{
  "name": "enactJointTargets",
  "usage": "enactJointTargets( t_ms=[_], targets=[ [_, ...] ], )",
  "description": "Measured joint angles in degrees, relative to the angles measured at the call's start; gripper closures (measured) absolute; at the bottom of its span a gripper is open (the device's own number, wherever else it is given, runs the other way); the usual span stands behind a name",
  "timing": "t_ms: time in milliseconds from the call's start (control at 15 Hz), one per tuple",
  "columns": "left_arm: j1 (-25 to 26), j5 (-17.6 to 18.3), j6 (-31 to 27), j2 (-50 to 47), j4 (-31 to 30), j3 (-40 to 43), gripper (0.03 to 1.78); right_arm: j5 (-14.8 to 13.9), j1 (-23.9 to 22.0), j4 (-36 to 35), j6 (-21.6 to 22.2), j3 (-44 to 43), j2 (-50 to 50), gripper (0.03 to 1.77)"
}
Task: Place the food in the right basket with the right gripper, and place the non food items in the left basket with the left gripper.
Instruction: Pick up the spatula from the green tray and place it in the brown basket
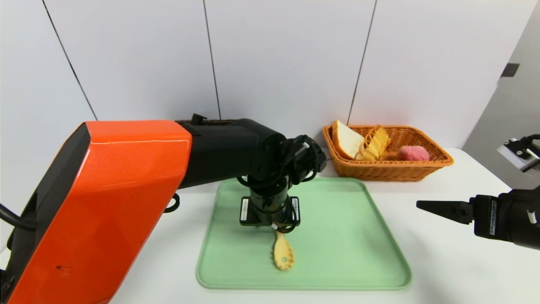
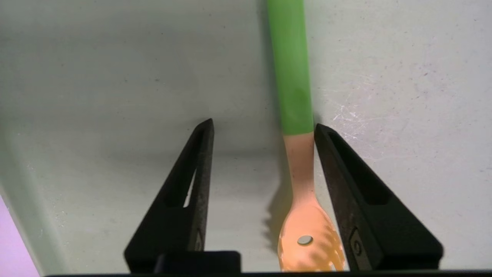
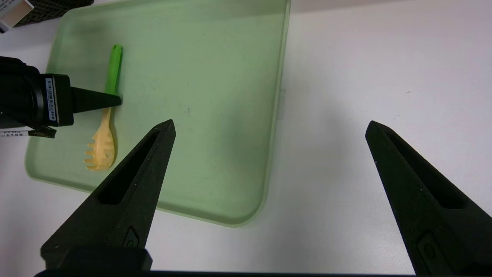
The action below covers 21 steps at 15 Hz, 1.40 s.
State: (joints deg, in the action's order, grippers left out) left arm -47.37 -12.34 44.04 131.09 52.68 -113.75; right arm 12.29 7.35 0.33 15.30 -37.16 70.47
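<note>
The yellow spoon (image 1: 283, 253) with a green handle (image 2: 293, 77) lies flat on the green tray (image 1: 346, 236). My left gripper (image 2: 264, 124) points down over it, open. Its jaws straddle the spoon's neck: one finger (image 2: 338, 173) rests against the neck and the other stands well clear. In the right wrist view the spoon (image 3: 103, 148) and the left gripper (image 3: 115, 100) show at the tray's far side. My right gripper (image 1: 422, 205) hovers open and empty over the table beside the tray (image 3: 211, 77). The orange right basket (image 1: 422, 171) stands at the back right. A corner of the dark left basket (image 3: 57, 7) shows.
The orange basket holds a bread slice (image 1: 346, 139), a small yellow woven basket (image 1: 375, 141) and a pink item (image 1: 413, 153). My left arm's orange shell (image 1: 105, 202) fills the near left of the head view and hides the table behind it.
</note>
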Motion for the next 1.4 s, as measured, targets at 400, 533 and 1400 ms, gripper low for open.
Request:
enactJointTargets(
  t_ms=[400, 533, 1400],
  targets=[
    [-0.01, 0.21, -0.02, -0.16, 0.02, 0.05, 1.69, 0.02, 0.02, 0.02, 0.0, -0.1, -0.07, 0.09],
    [0.02, 0.41, -0.28, -0.68, 0.02, 0.09, 1.69, 0.02, 0.02, 0.0, 0.0, 0.11, -0.11, 0.09],
    [-1.63, -5.46, -7.25, -19.04, -18.2, -0.06, 1.69, 0.0, 0.02, 0.0, -0.01, 2.77, 0.04, 0.09]
  ],
)
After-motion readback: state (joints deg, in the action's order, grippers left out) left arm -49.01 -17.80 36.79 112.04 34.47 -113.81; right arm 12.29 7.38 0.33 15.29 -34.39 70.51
